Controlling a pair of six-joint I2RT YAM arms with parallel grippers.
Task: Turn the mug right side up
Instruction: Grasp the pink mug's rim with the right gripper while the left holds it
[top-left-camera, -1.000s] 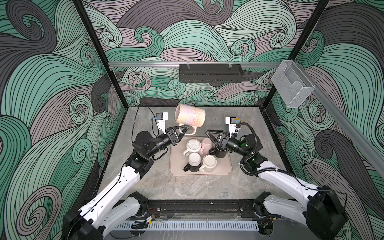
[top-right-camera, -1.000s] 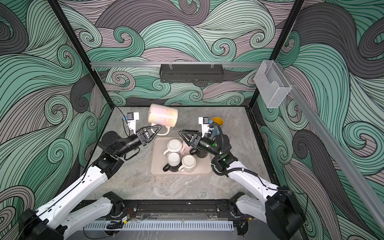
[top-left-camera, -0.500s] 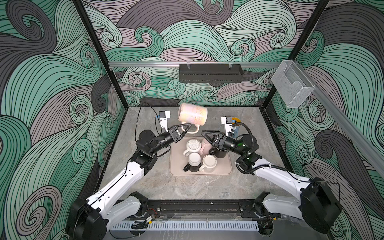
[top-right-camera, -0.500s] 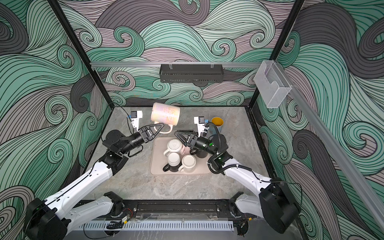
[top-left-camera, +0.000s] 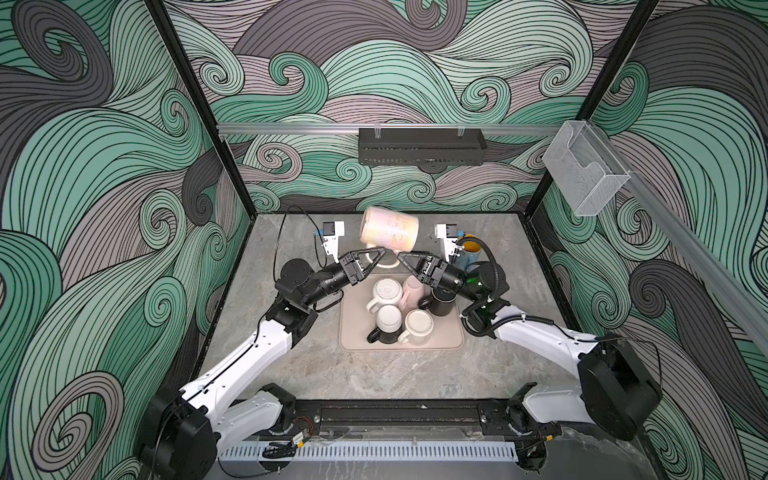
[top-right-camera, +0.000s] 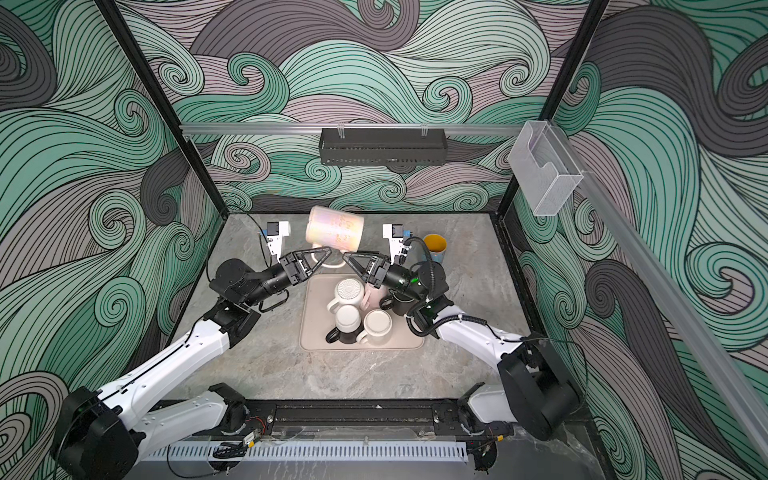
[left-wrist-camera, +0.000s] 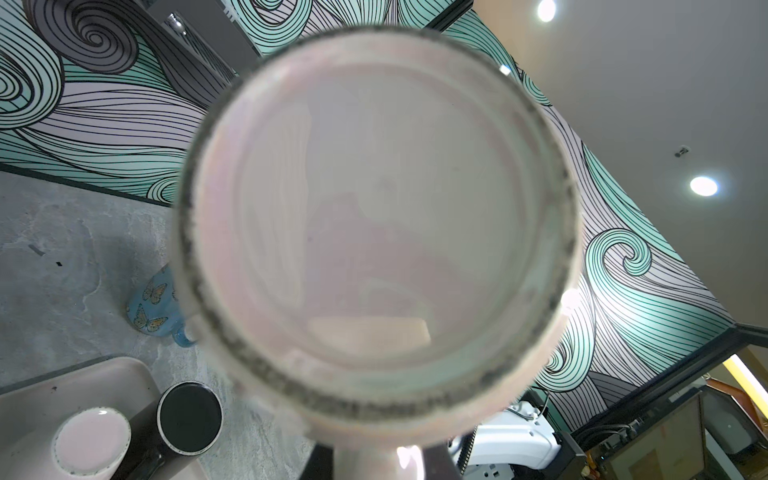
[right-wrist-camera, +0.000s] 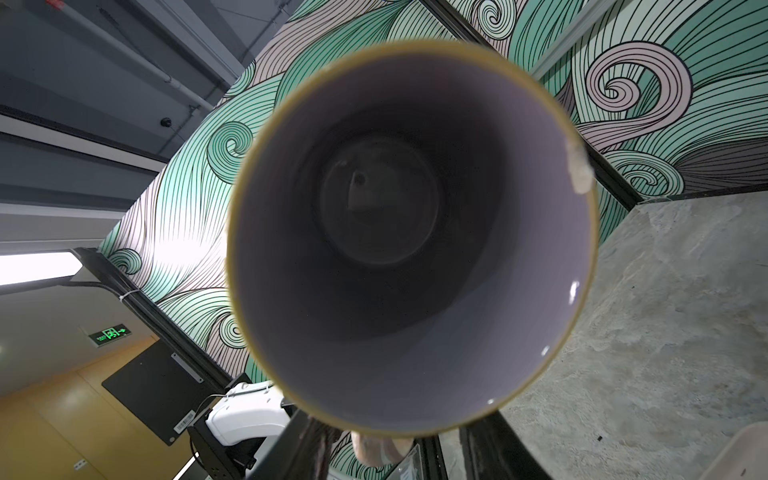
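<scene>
A pale pink mug (top-left-camera: 388, 235) (top-right-camera: 334, 228) hangs in the air on its side above the far edge of the tray, handle pointing down. My left gripper (top-left-camera: 380, 253) (top-right-camera: 326, 251) is shut on the handle (left-wrist-camera: 365, 461) from the left. The left wrist view fills with the mug's base (left-wrist-camera: 374, 208). My right gripper (top-left-camera: 401, 255) (top-right-camera: 347, 255) has come in from the right, facing the mug's mouth (right-wrist-camera: 407, 232). Its jaws stand open, one on each side of the handle (right-wrist-camera: 374, 451), with gaps showing.
A beige tray (top-left-camera: 353, 332) (top-right-camera: 311, 332) holds several upside-down mugs, white, pink and black. A blue butterfly mug (top-left-camera: 471, 249) (top-right-camera: 435, 245) (left-wrist-camera: 151, 303) stands upright behind my right arm. A black rack (top-left-camera: 422, 145) hangs on the back wall.
The left gripper has carried the mug a little to the right. The right gripper has moved left up to the mug's handle, and its jaws have narrowed.
</scene>
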